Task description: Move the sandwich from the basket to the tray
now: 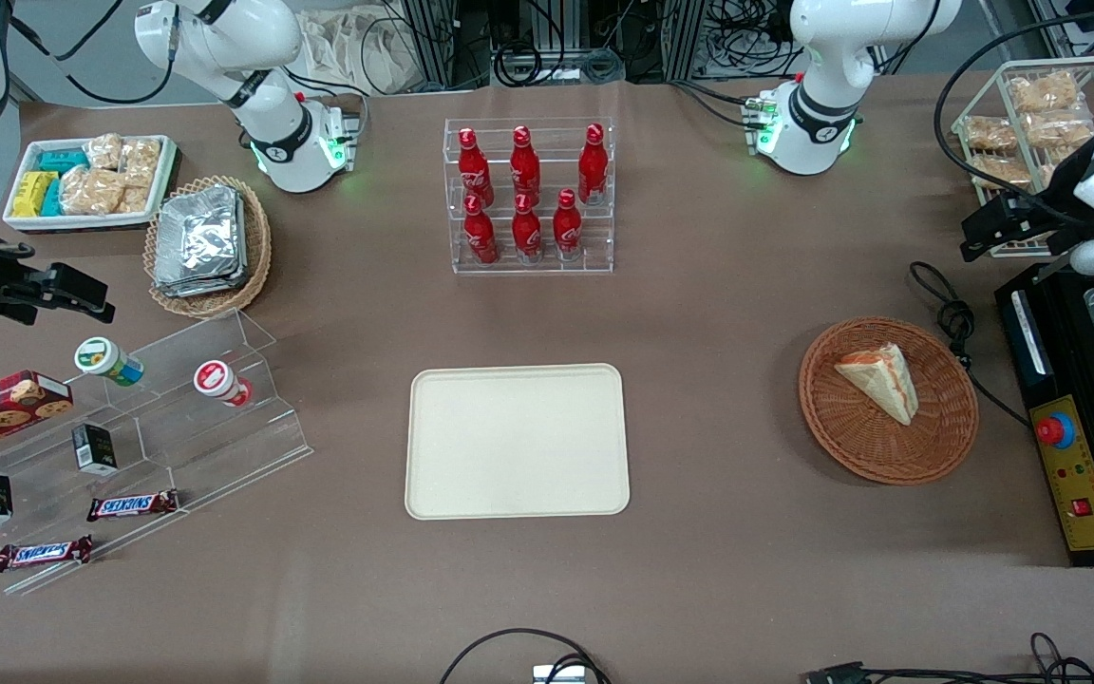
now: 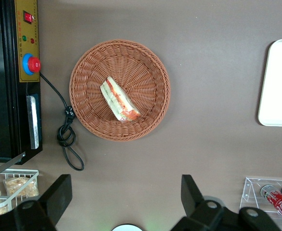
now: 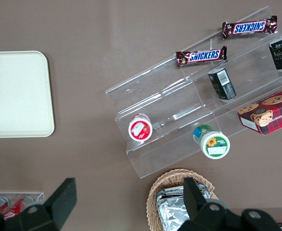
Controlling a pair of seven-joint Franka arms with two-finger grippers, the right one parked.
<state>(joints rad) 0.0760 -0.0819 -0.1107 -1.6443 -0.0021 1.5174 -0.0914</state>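
The sandwich [image 1: 879, 380] [image 2: 119, 99], a white bread wedge with red and green filling, lies in the round reddish-brown basket [image 1: 851, 432] [image 2: 145, 62] toward the working arm's end of the table. The cream tray [image 1: 517, 442] [image 2: 278, 82] [image 3: 15, 94] lies flat mid-table with nothing on it. My left gripper [image 1: 984, 233] [image 2: 126, 187] hangs above the table, farther from the front camera than the basket and apart from it. Its two black fingers [image 2: 59, 192] stand wide open with only bare table between them.
A black cable [image 1: 951, 318] coils beside the basket, by a black box with a red button [image 1: 1055, 429]. A wire rack of snacks [image 1: 1031, 123] stands near the gripper. A clear rack of red bottles [image 1: 528, 195] stands farther back than the tray. A stepped acrylic stand [image 1: 158, 427], foil-pack basket [image 1: 205, 242] and white bin [image 1: 86, 180] sit toward the parked arm's end.
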